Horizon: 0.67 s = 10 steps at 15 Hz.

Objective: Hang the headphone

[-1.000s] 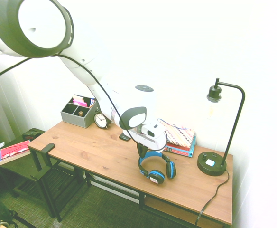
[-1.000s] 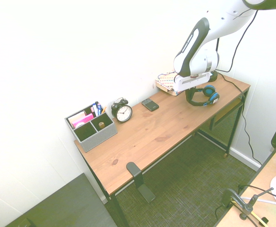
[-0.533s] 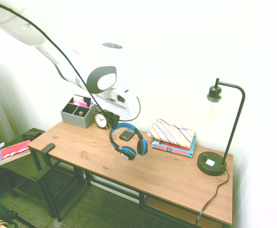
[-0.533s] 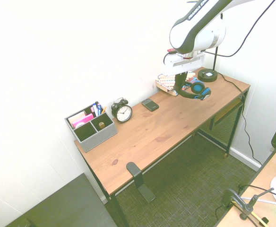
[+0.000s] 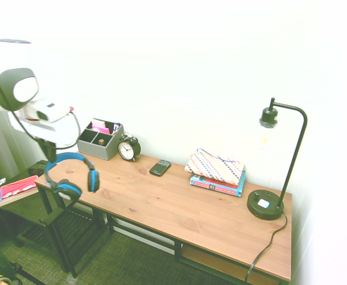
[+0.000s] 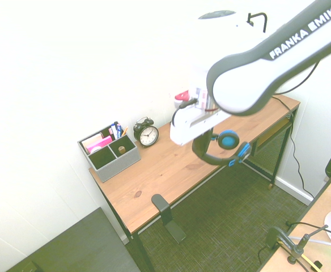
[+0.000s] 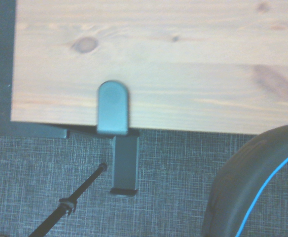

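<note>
The headphone (image 5: 72, 172), with a bright blue headband and black ear cups with blue caps, hangs in the air over the desk's left front corner. My gripper (image 5: 47, 154) is shut on its headband. In the second exterior view the headphone (image 6: 222, 150) hangs below my gripper (image 6: 202, 137), out over the floor in front of the desk. A black hook clamp (image 6: 161, 205) sits on the desk's front edge. The wrist view looks straight down on that hook (image 7: 113, 106), with part of the headphone (image 7: 255, 187) showing at the lower right.
On the wooden desk (image 5: 161, 202) stand a grey organizer (image 5: 99, 139), an alarm clock (image 5: 128, 148), a phone (image 5: 160, 168), a stack of books (image 5: 216, 172) and a black lamp (image 5: 268, 199). A low side table with a red book (image 5: 16, 190) stands left of the desk.
The headphone was lifted off the right part of the desk and carried across to the left front corner, above the hook. The gripper stayed shut on it.
</note>
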### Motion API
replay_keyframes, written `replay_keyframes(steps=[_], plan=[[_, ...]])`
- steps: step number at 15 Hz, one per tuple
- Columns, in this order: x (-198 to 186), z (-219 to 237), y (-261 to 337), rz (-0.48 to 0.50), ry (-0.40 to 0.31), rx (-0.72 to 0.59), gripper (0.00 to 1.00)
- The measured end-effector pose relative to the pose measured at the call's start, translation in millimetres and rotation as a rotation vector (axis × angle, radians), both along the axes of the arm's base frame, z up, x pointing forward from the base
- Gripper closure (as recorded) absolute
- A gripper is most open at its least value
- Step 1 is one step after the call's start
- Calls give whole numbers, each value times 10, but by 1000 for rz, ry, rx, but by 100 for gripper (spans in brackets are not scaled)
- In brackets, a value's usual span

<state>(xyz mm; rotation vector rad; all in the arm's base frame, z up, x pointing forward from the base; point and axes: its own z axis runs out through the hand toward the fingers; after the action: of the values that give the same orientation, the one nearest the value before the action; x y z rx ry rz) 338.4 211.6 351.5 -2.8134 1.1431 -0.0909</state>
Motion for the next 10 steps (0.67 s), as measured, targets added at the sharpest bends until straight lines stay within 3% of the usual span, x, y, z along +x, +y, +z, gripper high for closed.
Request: replay_keyframes(steps=[6,10], plan=[[-208,-897,722,60,-14,4,100],[-182,-1505,980,116,42,-14,100]])
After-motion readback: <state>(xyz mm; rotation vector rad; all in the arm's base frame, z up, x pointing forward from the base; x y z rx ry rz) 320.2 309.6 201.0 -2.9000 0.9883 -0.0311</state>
